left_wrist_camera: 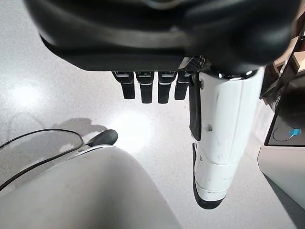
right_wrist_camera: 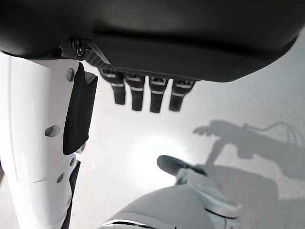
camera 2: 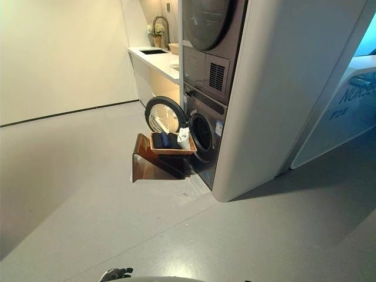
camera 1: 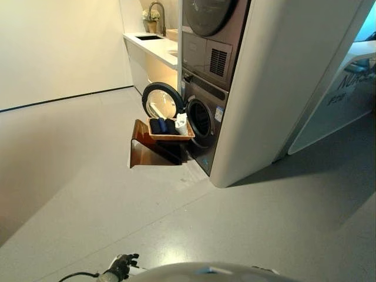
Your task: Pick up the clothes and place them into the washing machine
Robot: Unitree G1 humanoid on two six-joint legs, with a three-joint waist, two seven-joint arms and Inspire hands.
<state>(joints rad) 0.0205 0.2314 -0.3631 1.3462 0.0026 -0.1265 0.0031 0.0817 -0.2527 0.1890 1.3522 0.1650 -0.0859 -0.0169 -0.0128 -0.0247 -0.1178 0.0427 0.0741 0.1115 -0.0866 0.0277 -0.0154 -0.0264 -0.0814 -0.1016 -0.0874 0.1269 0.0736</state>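
Note:
The wicker basket [camera 1: 170,138] rests on a low dark brown box [camera 1: 145,151] in front of the washing machine [camera 1: 207,138], far ahead of me. It holds dark blue clothes [camera 1: 161,125] and a white cloth [camera 1: 181,124]. The machine's round door [camera 1: 161,100] stands open to the left of the drum opening [camera 1: 200,119]. My left hand [left_wrist_camera: 143,38] hangs low over the grey floor, fingers [left_wrist_camera: 147,89] straight, holding nothing; it also shows in the left eye view [camera 1: 120,267]. My right hand [right_wrist_camera: 190,43] hangs the same way, fingers [right_wrist_camera: 143,98] straight and empty.
A dryer [camera 1: 210,35] is stacked above the washer inside a white housing [camera 1: 282,88]. A white counter [camera 1: 154,46] with a sink and a tap runs along the back wall. A white curved desk [camera 1: 346,88] stands at the right. Grey floor [camera 1: 117,205] stretches between me and the machine.

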